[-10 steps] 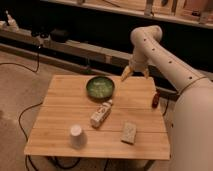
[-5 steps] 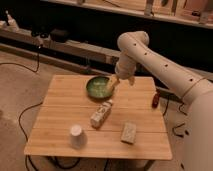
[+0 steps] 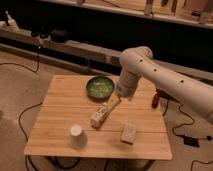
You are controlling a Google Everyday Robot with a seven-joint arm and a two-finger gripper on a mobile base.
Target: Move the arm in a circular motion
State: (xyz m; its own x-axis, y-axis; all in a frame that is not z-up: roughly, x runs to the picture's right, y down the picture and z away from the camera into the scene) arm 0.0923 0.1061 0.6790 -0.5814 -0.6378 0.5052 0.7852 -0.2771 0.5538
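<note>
The arm (image 3: 165,82) is cream-white, thick and tubular with small dark dots, and reaches in from the right edge over the wooden table (image 3: 60,125). It bends at a rounded elbow near the table's far edge and points down and left. Its gripper (image 3: 113,102), a small tan tip, hangs well above the table between the green bowl (image 3: 100,87) and a tan packet (image 3: 99,117).
A white cup (image 3: 76,135) stands near the front left of the table. A beige sponge-like block (image 3: 129,132) lies at the front right. A small red object (image 3: 155,99) sits at the right edge. Cables run on the floor; a dark shelf stands behind.
The arm has swung left and then toward me over the last second. Its tip moved from right of the bowl to the bowl's front right, at about the same height over the table.
</note>
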